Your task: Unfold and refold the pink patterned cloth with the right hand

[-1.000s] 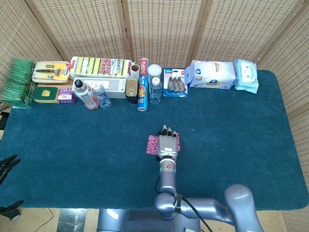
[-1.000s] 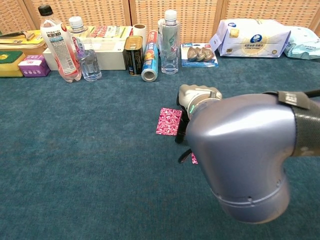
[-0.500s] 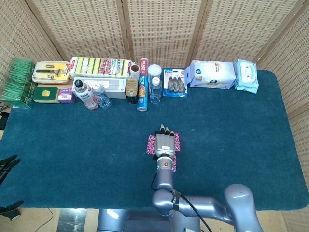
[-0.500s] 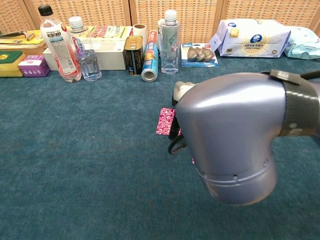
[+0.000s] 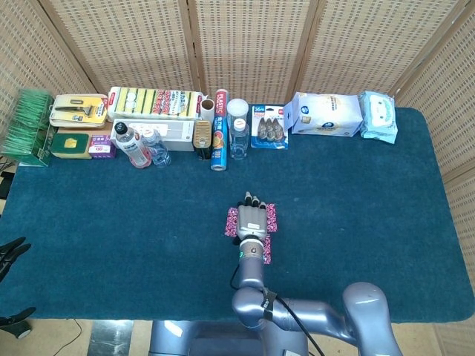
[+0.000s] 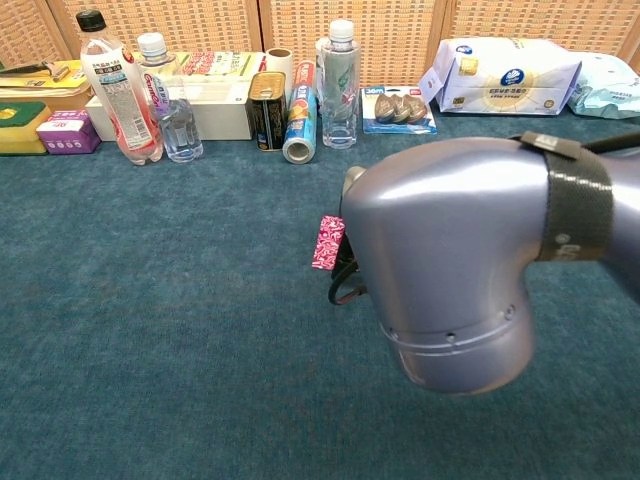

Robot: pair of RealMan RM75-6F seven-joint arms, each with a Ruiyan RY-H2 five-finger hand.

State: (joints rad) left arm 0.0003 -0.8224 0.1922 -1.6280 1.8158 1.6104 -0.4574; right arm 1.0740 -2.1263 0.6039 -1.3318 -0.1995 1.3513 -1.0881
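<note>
Since a second ago the right hand [image 5: 252,221] has slid a little to the left across the cloth [image 5: 231,221], and its arm [image 6: 455,260] has swung further across the chest view, now covering nearly all of the pink. A flap of cloth shows nearer the robot than the hand, beside the wrist, where a little showed before, so the unfolding looks to be under way.

From above, the hand lies palm down on the cloth, fingers pointing toward the far row of goods. Whether it is pinching a layer or only pressing flat, I cannot tell; the fingertips are too small to read. The cloth sits mid-table, well short of the foil roll [image 5: 218,141] and the clear bottle [image 5: 237,127] that stand beyond it.

The risk I see: if the hand is only pressing, the cloth may drag along the table [image 5: 111,215] in a bunch instead of opening, since the blue cover looks grippy. A layer could also slip out partway and leave a crooked fold.

Only a pink sliver [image 6: 327,242] shows past the arm in the chest view. The left hand shows only at the left edge of the head view.
</note>
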